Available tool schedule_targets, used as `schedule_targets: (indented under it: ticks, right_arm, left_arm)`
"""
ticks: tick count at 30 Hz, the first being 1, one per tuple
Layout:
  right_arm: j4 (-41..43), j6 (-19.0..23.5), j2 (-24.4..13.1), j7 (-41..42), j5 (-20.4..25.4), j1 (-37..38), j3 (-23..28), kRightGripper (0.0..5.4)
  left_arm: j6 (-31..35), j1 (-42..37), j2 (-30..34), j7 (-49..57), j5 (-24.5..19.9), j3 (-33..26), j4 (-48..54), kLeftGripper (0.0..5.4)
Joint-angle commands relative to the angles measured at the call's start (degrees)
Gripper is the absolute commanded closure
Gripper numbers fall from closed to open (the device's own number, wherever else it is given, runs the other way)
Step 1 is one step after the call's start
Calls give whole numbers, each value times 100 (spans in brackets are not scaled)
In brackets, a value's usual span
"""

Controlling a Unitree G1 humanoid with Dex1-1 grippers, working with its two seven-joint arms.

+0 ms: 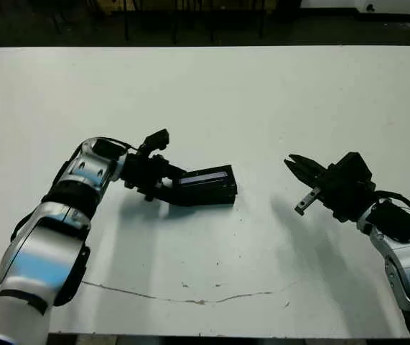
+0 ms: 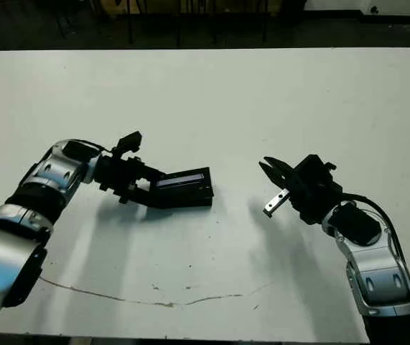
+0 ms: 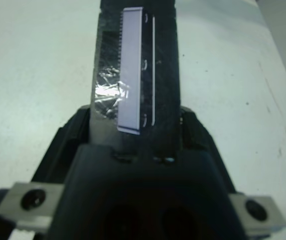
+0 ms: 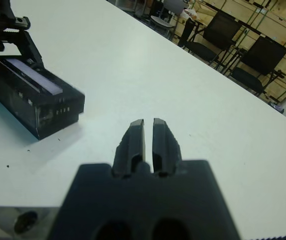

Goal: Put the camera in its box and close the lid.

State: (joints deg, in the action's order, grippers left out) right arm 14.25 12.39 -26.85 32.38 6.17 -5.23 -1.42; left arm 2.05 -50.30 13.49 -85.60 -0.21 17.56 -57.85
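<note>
My left gripper pinches the closed black rectangular box, its shiny-labelled lid on. Beyond, well apart, my right gripper hangs pressed nearly together. The camera is unseen, presumably boxed; releasing seems next.

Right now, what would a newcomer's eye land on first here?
The black box with its lid on, alone on the white table, with the left pincer closed on its near end. Next, the right pincer, empty, hovers off to the box's right with fingers nearly together.

Silver arm shells, black joints, black fingers.
</note>
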Motion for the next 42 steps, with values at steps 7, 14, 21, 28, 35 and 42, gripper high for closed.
schedule_targets:
  ticks: [7, 14, 21, 28, 35, 42]
  right_arm:
    - [-69, -22, -45, 37, 10, 108, 8, 540]
    - [-34, -5, -10, 0, 4, 120, -6, 540]
    - [24, 37, -8, -23, -28, 162, -14, 540]
    - [79, 105, -16, -24, -28, 170, -28, 540]
    - [152, 177, -13, -15, -4, 173, -29, 540]
    - [186, 180, -22, -15, -6, 177, -10, 540]
  left_arm:
    - [63, 238, -755, -22, 508, 461, -663, 264]
    - [141, 150, -603, -12, 732, 691, -440, 264]
    - [390, 353, -65, 245, 873, 879, 390, 264]
    - [677, 780, 386, 630, 843, 926, 1208, 264]
    - [658, 1142, 766, 948, 804, 875, 1716, 226]
    - [-72, 1429, 1117, 1277, 749, 759, 1914, 104]
